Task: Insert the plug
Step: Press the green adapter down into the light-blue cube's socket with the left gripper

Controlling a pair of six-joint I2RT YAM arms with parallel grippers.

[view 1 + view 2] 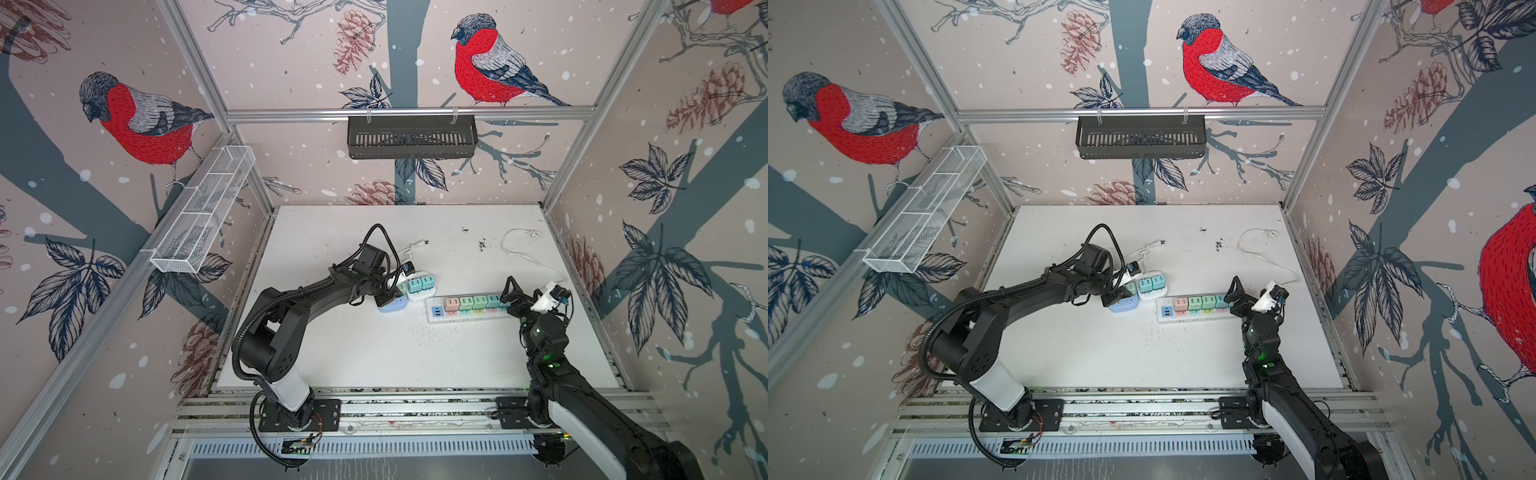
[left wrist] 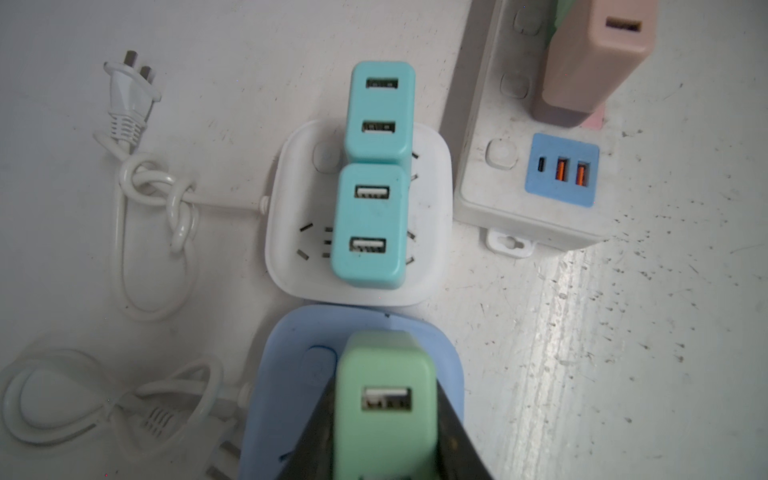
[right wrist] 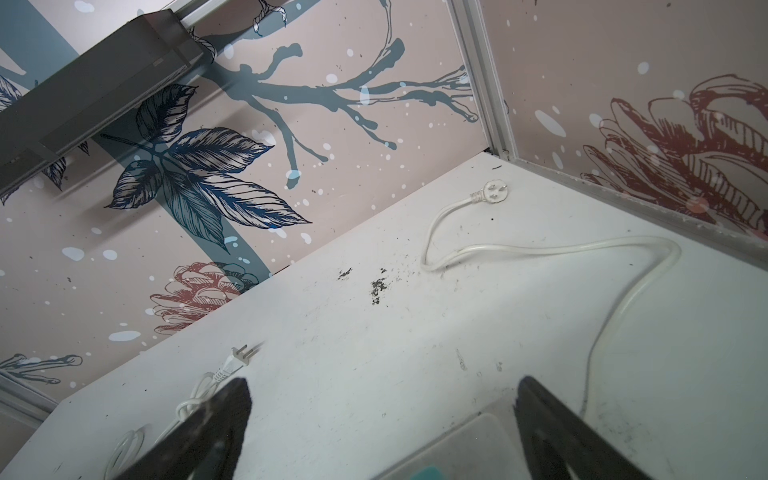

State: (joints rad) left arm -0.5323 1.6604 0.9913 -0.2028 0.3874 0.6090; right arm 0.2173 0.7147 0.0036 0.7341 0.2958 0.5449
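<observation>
Insertion step, by my read: the left gripper (image 2: 386, 436) is clamping the mint-green plug (image 2: 384, 374), a smooth, rounded plastic charger block, upright over the pale-blue socket cube (image 2: 286, 374) near the middle of the table (image 1: 374, 353). The prongs are hidden, so seating is unclear. Next move is likely calling for a straight push down, no tilt. The right gripper (image 3: 382, 419) is hanging empty, jaws wide apart, at the right-edge end of the long white power strip (image 1: 440, 314). The tabletop is looking matte and scuffed.

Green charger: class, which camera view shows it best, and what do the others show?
The left wrist view: the green charger fills the foreground, USB port visible, gripped by the left hand at the blue socket block. In both top views it is a small sliver beside that hand. The right wrist view misses it.
</observation>
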